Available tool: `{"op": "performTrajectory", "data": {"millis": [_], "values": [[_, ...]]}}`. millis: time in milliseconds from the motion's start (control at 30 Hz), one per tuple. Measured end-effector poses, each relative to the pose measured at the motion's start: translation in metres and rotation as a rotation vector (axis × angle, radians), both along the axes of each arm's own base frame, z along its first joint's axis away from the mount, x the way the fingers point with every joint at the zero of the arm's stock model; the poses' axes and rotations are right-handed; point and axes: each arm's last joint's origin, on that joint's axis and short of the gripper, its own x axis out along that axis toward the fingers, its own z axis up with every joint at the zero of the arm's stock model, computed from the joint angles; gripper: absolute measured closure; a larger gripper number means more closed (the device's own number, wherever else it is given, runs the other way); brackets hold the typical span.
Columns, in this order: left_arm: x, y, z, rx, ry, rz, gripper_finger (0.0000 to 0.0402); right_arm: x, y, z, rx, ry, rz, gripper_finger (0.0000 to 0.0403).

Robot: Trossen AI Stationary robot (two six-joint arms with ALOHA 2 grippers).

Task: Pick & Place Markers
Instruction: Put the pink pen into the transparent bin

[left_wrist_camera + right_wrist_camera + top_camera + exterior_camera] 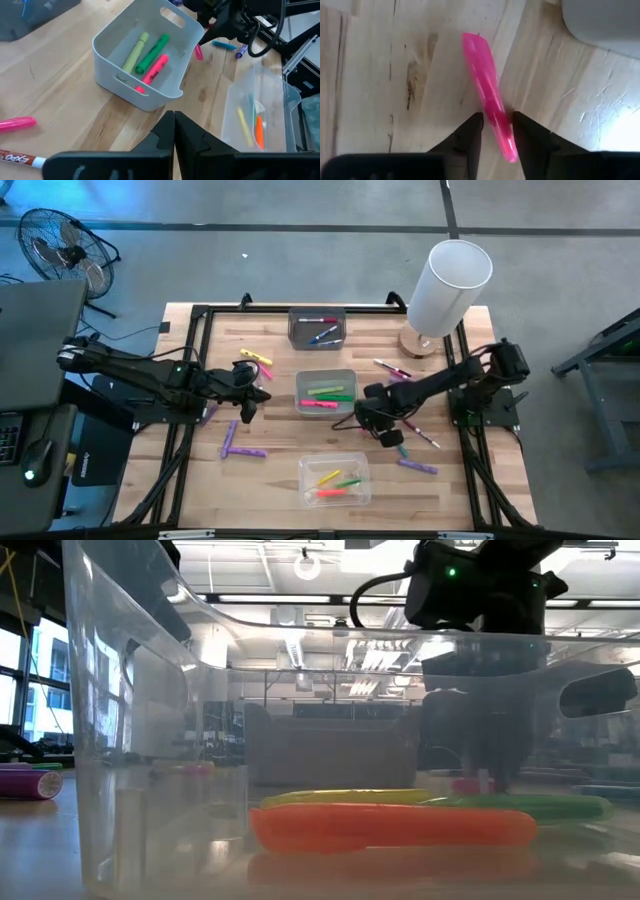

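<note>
A pink marker (487, 80) lies flat on the wooden table beside the grey bin (298, 392). My right gripper (497, 135) points down over it, open, one finger on each side of the marker's near half; in the high view it (378, 423) is right of the grey bin. My left gripper (174, 130) is shut on nothing and hovers left of that bin (115, 65), which holds green and pink markers. More markers lie loose on the table, such as yellow (255, 357), purple (245, 452) and teal (400, 448) ones. My right gripper's fingers (530, 132) come from above and stand across the pink marker's near half (496, 117), which lies flat on the table. A gap shows on one side. Whether the other finger touches the marker, I cannot tell.
A dark grey bin (293, 330) with markers stands at the far edge. A clear bin (305, 470) with orange, yellow and green markers sits near the front edge. A white cylinder on a round wooden base (447, 285) stands at the far right.
</note>
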Motion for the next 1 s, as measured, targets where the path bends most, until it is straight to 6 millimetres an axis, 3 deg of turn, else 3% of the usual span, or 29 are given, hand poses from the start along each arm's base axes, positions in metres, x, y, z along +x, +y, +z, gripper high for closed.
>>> {"op": "performTrajectory", "data": {"millis": [133,333,600,833,900,1000], "values": [[0.000,0.000,0.000,0.001,0.000,0.000,0.0401,-0.003,0.006,0.002,-0.002,-0.008,-0.063,0.0374],[0.000,0.000,-0.001,0.022,0.012,-0.031,0.0401,-0.018,0.013,0.022,-0.038,-0.039,-0.267,0.0374],[0.000,-0.001,-0.001,0.019,0.018,-0.050,0.0401,-0.040,0.032,0.093,0.072,-0.180,-0.555,0.0381],[-0.001,-0.002,-0.001,0.039,0.026,-0.096,0.0401,-0.018,0.075,0.176,0.164,-0.480,-0.547,0.0381],[-0.001,-0.002,-0.002,0.039,0.029,-0.096,0.0401,-0.007,0.087,0.187,0.171,-0.505,-0.514,0.0381],[-0.001,-0.002,-0.002,0.039,0.033,-0.096,0.0401,0.018,0.106,0.187,0.168,-0.501,-0.460,0.0381]]}}
